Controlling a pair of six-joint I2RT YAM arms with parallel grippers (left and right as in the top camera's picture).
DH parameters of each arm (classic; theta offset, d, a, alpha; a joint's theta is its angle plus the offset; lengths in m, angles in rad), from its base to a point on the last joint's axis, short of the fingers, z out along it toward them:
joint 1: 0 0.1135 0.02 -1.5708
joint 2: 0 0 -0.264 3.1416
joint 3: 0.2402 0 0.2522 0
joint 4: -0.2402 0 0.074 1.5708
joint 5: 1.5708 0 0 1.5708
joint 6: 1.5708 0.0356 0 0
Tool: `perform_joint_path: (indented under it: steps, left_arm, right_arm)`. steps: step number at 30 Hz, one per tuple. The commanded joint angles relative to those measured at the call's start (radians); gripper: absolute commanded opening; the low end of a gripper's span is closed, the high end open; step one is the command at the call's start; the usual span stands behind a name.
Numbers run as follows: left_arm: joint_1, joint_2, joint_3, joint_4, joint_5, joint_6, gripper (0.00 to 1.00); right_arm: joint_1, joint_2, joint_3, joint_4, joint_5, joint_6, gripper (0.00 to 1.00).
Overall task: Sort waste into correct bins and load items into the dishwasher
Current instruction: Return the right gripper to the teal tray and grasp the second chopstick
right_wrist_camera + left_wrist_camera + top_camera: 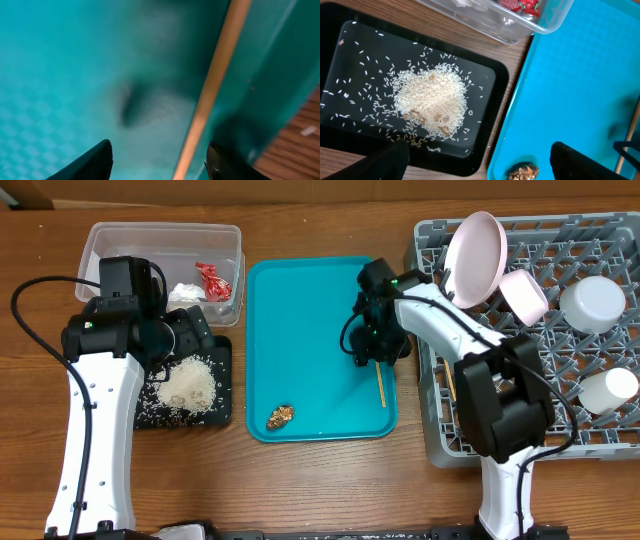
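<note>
**Overhead and wrist views.** The clear tub (pixel 100 240) is holding the red wrapper (pixel 212 278) and the white tissue wad (pixel 185 292). The black tray (pixel 224 410) just in front of it is carrying a heap of rice grains (pixel 190 385), with strays scattered toward its rim. The teal tray (pixel 300 330) is bearing the brown food scrap (pixel 280 416) near its front edge and one chopstick (pixel 381 387) lying along its right wall. The grey dish rack (pixel 428 420) is housing the pink plate (pixel 475 255) standing on edge, a pink bowl (pixel 523 295), a white bowl (pixel 592 302) and the white cup (pixel 608 390) (a second stick (pixel 450 383) is showing at the rack's left margin, partly hidden by the arm).

The right gripper (pixel 372 358) is sitting close over the chopstick's middle. Its fingers (pixel 95 162) are standing apart and the stick is passing between them, nearer the finger on the tray-wall side, unclamped. The left gripper (pixel 480 150) is hanging over the black tray's upper end, jaws spread wide. In its wrist view the scrap is showing between the fingers at the bottom edge.

Bare teal floor is lying left of the chopstick. The raised tray wall is running just beside it, with a strip of wooden table (pixel 406 450) between tray and rack.
</note>
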Motion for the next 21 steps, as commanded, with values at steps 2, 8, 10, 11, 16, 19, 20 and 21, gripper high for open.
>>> perform_joint_path:
  steps: [2, 8, 10, 11, 16, 19, 20, 21]
  left_arm:
    - [0.002, 0.004, 0.007, 0.001, -0.006, -0.003, 0.91]
    - [0.002, 0.004, 0.007, 0.001, -0.006, -0.003, 0.92]
    - [0.002, 0.004, 0.007, 0.001, -0.006, -0.003, 0.91]
    - [0.002, 0.004, 0.007, 0.001, -0.006, -0.003, 0.91]
    - [0.002, 0.004, 0.007, 0.000, -0.006, -0.003, 0.91]
    - [0.002, 0.004, 0.007, 0.000, -0.006, -0.003, 0.91]
    - [0.002, 0.004, 0.007, -0.001, -0.006, -0.003, 0.91]
    - [0.002, 0.004, 0.007, -0.003, -0.006, -0.003, 0.91]
  right_arm:
    - [0.002, 0.014, -0.042, 0.017, 0.010, 0.009, 0.56]
    - [0.002, 0.014, -0.078, 0.024, 0.010, 0.008, 0.38]
    - [0.002, 0.014, -0.088, 0.028, 0.010, 0.008, 0.34]
    - [0.002, 0.014, -0.093, 0.029, 0.010, 0.008, 0.34]
    - [0.002, 0.014, -0.101, 0.027, 0.010, 0.008, 0.15]
    - [0.002, 0.014, -0.101, 0.027, 0.010, 0.009, 0.08]
    - [0.002, 0.014, -0.101, 0.027, 0.010, 0.009, 0.07]
    - [0.002, 0.014, -0.101, 0.027, 0.010, 0.009, 0.07]
